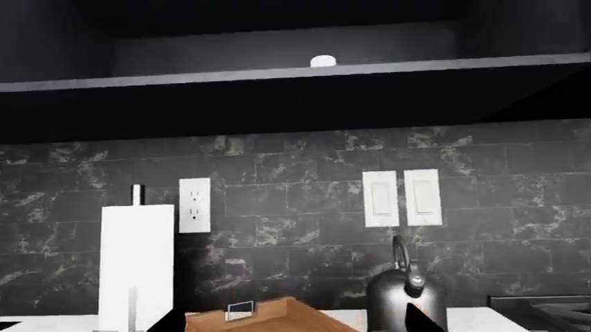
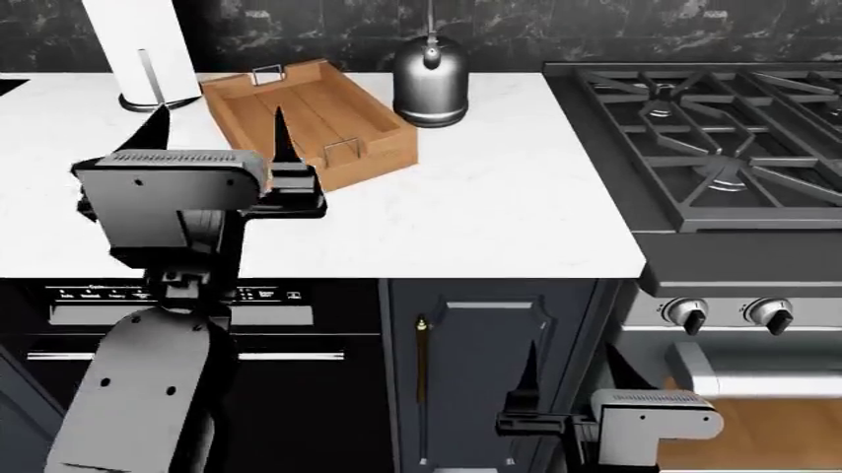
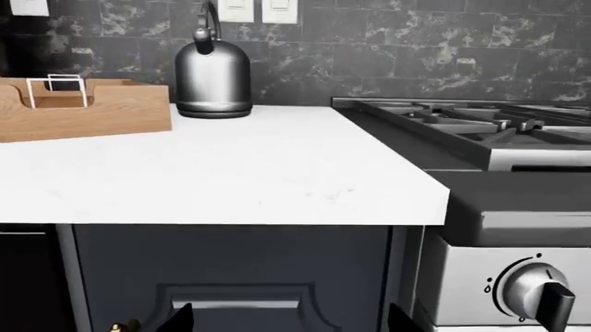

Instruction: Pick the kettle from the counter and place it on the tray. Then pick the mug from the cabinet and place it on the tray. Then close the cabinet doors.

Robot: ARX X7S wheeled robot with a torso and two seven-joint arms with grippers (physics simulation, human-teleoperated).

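Paper-towel roll (image 2: 142,49) stands left of tray (image 2: 310,118); gas hob (image 2: 711,128) at right. Kettle (image 2: 431,82), shiny grey dome, sits on tabletop (image 2: 460,207) just right of tray. Left gripper (image 2: 217,133) fingers spread, empty; right gripper (image 2: 559,389) fingers apart, empty, below tabletop edge.

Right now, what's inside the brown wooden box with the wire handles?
The brown plank-wood tray shows only bare planks inside; nothing sits in it. The near corner is hidden behind the left tool. The shiny grey metal kettle stands beside it on the white marble counter.
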